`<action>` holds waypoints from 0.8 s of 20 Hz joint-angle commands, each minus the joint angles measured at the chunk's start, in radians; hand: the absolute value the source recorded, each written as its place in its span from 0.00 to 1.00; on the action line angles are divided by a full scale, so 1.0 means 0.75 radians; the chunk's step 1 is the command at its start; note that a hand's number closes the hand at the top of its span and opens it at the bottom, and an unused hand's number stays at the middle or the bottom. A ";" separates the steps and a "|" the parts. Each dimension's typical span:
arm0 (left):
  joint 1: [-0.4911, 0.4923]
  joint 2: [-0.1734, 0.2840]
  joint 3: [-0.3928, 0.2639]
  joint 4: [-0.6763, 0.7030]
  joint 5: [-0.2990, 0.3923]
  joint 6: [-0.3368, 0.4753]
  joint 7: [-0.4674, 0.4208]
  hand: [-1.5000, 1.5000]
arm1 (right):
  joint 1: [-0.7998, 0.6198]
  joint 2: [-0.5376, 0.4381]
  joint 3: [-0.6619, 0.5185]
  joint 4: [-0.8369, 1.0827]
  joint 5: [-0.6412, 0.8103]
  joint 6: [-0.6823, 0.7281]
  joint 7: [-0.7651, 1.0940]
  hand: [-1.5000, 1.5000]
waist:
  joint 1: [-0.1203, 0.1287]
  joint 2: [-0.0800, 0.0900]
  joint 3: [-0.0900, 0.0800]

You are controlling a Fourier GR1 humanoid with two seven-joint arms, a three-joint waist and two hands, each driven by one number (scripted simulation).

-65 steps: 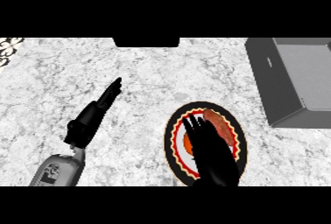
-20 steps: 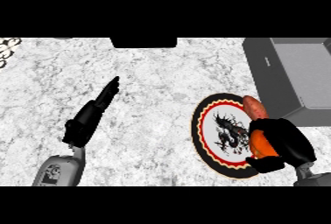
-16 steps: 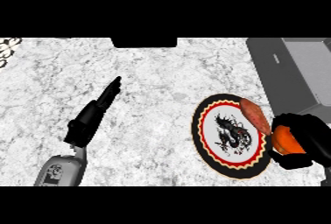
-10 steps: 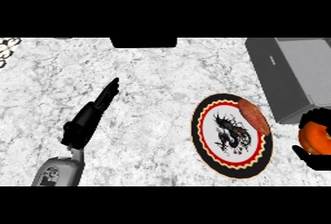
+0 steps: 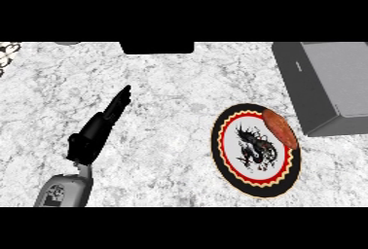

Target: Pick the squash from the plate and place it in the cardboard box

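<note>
Right hand gone from view since a moment ago; reddish item left on plate rim at one o'clock. Left hand fingers released. Squash already grasped.

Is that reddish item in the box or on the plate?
On the plate: the reddish item lies along the plate's upper right rim, beside the grey box, not inside it.

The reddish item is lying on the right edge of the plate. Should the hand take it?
No, leave it there; the squash is the orange thing the right hand already took. The reddish item lies flat and elongated along the plate's right rim. The box stands close on that side, leaving little room for a side approach.
</note>
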 commanded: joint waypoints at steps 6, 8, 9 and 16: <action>0.034 -0.017 -0.033 -0.076 -0.029 0.001 0.047 0.50 | -0.047 0.005 -0.367 -0.191 -0.334 0.242 0.325 1.00 | 0.024 0.003 0.001; 0.029 -0.005 -0.015 -0.029 -0.004 -0.034 -0.004 0.50 | -0.242 -0.077 -0.348 0.019 -0.336 0.227 0.355 1.00 | 0.042 0.008 0.001; -0.044 -0.050 -0.027 0.052 -0.046 0.017 -0.006 0.50 | -0.251 -0.047 -0.308 0.022 -0.280 0.214 0.355 1.00 | 0.036 0.009 0.001; -0.013 -0.021 0.009 0.066 -0.026 -0.023 -0.071 0.50 | -0.545 -0.171 -0.246 0.338 -0.252 0.232 0.406 1.00 | 0.044 0.011 0.001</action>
